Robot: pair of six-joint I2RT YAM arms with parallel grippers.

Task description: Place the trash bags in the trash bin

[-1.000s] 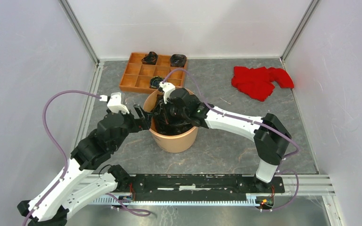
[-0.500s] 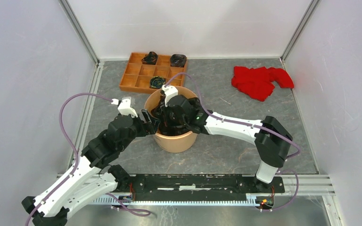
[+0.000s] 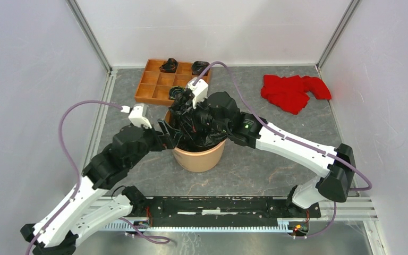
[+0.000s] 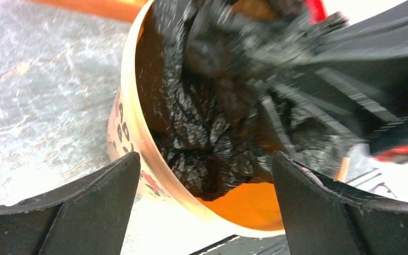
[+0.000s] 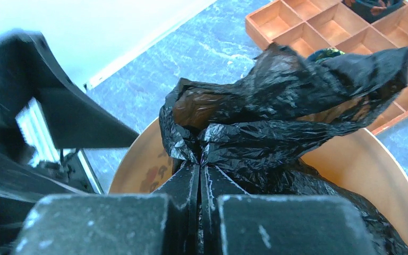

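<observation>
The peach-orange trash bin point(image 3: 199, 158) stands in the middle of the table with a crinkly black trash bag point(image 3: 194, 133) bunched inside it. My right gripper point(image 3: 188, 114) is over the bin's far side, shut on a fold of the bag point(image 5: 276, 101). In the right wrist view the gripper point(image 5: 200, 164) holds that fold up above the bin's rim point(image 5: 361, 170). My left gripper point(image 3: 167, 133) is open at the bin's left rim. In the left wrist view its jaws point(image 4: 204, 180) straddle the rim point(image 4: 133, 138), one outside and one inside near the bag point(image 4: 207, 127).
An orange-brown wooden tray point(image 3: 154, 85) with square compartments lies behind the bin and holds small rolled black bundles point(image 3: 169, 66). A red cloth point(image 3: 292, 91) lies at the back right. White walls enclose the table on three sides.
My right gripper has lifted the bag's fold higher and toward the back of the bin, and the right arm's elbow has swung out to the right. My left gripper stays at the rim.
</observation>
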